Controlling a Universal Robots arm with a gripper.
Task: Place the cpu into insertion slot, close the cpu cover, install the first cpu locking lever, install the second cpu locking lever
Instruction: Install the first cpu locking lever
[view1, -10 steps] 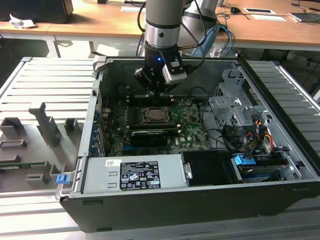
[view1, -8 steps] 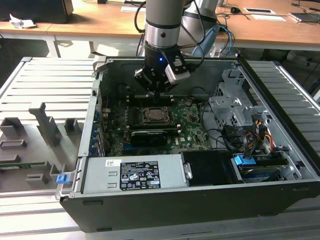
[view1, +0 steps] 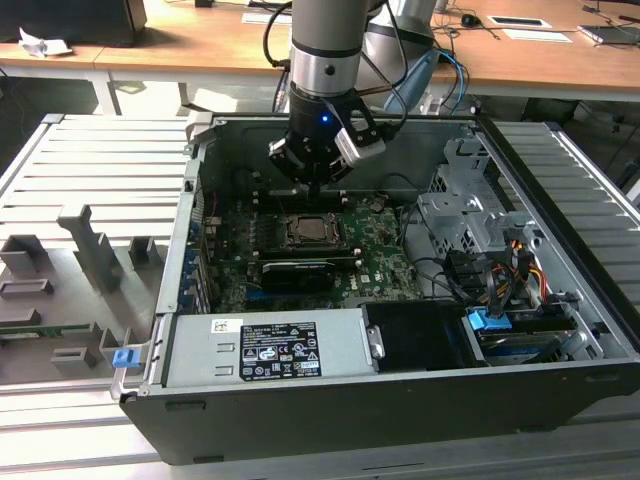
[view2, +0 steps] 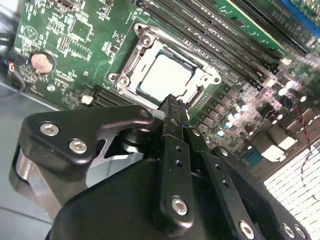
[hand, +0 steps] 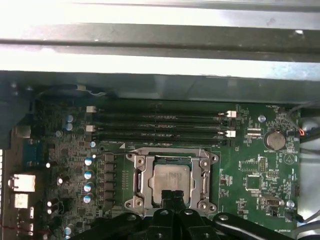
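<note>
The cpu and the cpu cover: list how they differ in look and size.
Shape: the cpu is a solid square plate, while the cpu cover is a frame with a cut-out centre. Size: the cpu cover is larger and rings the cpu, which shows through its opening. Finish: the cpu has a smooth dull top; the cpu cover has notched edges. Both are silver metal and lie flat.

1. The cpu (hand: 171, 176) has a dull silver-grey top.
2. The cpu cover (hand: 141, 176) is bright silver metal.
3. The motherboard (hand: 250, 172) is green, speckled with fine white print.
4. The memory slots (hand: 157, 126) are black with white latches.
5. The capacitors (hand: 88, 173) have pale blue tops.
6. The gripper (view2: 172, 105) is matte black with silver screw heads.
7. The power supply box (view1: 200, 350) is grey, with a black-and-white label (view1: 280, 350).
8. The clip (view1: 124, 357) is bright blue.
</note>
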